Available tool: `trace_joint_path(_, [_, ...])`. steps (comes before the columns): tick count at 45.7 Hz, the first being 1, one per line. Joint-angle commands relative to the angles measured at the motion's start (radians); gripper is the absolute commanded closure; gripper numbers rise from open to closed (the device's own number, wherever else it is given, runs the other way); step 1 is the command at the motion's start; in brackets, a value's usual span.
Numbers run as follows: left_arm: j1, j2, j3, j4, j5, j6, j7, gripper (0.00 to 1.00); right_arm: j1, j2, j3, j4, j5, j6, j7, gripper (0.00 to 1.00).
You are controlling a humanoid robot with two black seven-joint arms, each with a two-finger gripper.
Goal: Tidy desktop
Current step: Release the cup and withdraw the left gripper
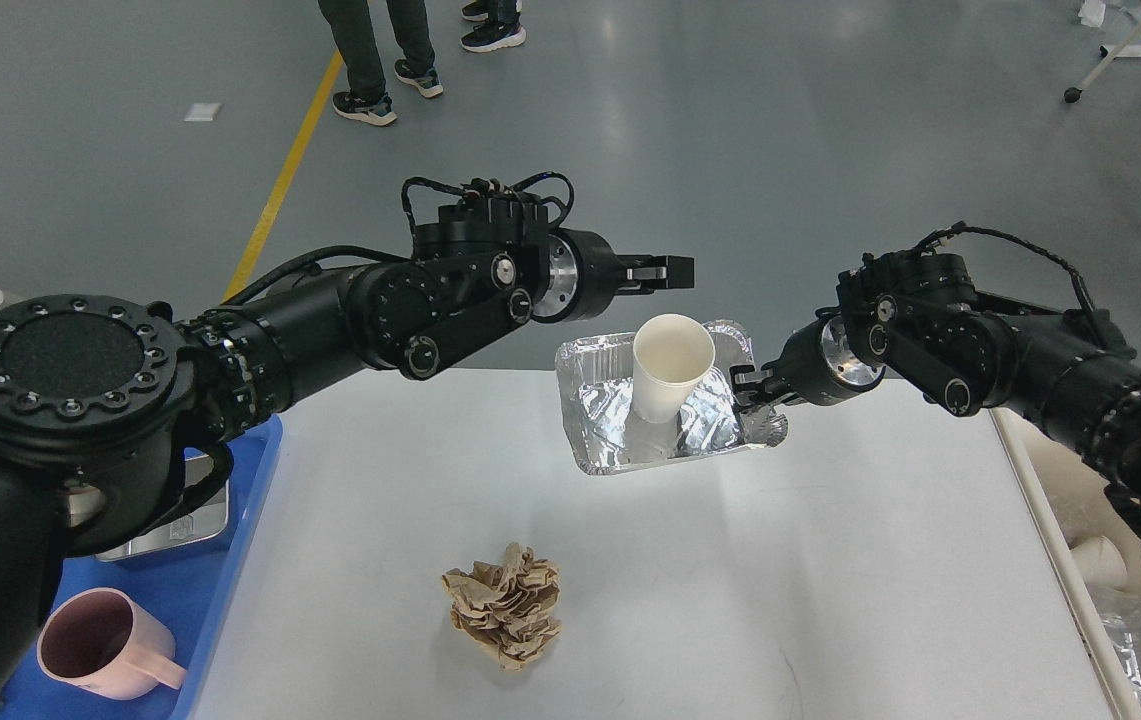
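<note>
Counter (830, 560) fills the foreground, partly tidied: crumpled paper (504, 604), foil tray (670, 400) with paper cup (670, 365) remain. Right pincer (752, 385) grips the tray's rim; left pincer (665, 272) hovers above, state unclear.

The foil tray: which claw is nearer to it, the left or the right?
The right claw is nearer, at the right rim of the foil tray. The left claw hangs above its far edge.

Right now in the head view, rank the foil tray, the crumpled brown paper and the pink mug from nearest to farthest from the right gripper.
1. Foil tray: at the desktop's far edge, the right gripper at its right rim.
2. Crumpled brown paper: near the desktop's front, left of the gripper.
3. Pink mug: in the blue tray, at the far left.
</note>
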Motion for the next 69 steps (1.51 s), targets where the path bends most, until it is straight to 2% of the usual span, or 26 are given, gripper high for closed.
trace_joint_path(1, [0.004, 0.103, -0.030, -0.086, -0.014, 0.000, 0.001, 0.14, -0.004, -0.005, 0.000, 0.001, 0.011, 0.000, 0.000, 1.00])
trace_joint_path(8, [0.004, 0.301, -0.025, -0.230, -0.016, 0.001, 0.008, 0.13, -0.008, -0.005, 0.000, 0.001, 0.011, 0.000, 0.000, 1.00])
trace_joint_path(16, [0.047, 0.530, -0.028, -0.330, -0.014, 0.018, 0.005, 0.11, -0.008, -0.005, 0.000, 0.003, 0.011, 0.000, 0.000, 1.00])
trace_joint_path(24, [0.091, 0.769, -0.001, -0.577, 0.001, 0.033, 0.006, 0.11, -0.006, -0.005, 0.000, 0.001, 0.008, -0.002, 0.000, 1.00])
trace_joint_path(36, [0.102, 1.073, 0.018, -0.862, 0.035, 0.130, 0.005, 0.09, -0.006, -0.005, 0.000, 0.001, 0.008, -0.003, -0.001, 1.00])
trace_joint_path(41, [0.151, 1.209, 0.015, -1.022, 0.122, 0.200, 0.005, 0.09, -0.009, -0.009, 0.000, 0.001, 0.008, -0.003, -0.001, 1.00])
trace_joint_path(46, [0.199, 1.340, 0.011, -1.129, 0.191, 0.228, 0.003, 0.09, -0.009, -0.017, -0.002, 0.003, 0.007, -0.003, 0.000, 1.00])
trace_joint_path(52, [0.285, 1.426, 0.011, -1.146, 0.199, 0.256, -0.005, 0.09, -0.008, -0.015, -0.002, 0.003, 0.007, -0.003, -0.001, 1.00])
trace_joint_path(59, [0.351, 1.470, 0.011, -1.149, 0.199, 0.289, -0.012, 0.09, -0.008, -0.014, 0.000, 0.003, 0.007, -0.003, -0.001, 1.00])
trace_joint_path(65, [0.377, 1.460, 0.011, -1.160, 0.199, 0.293, -0.068, 0.09, -0.008, -0.009, -0.002, 0.003, 0.007, -0.005, -0.001, 1.00])
trace_joint_path(69, [0.377, 1.446, 0.011, -1.174, 0.200, 0.293, -0.074, 0.09, -0.008, -0.009, -0.002, 0.003, 0.007, -0.005, -0.001, 1.00])
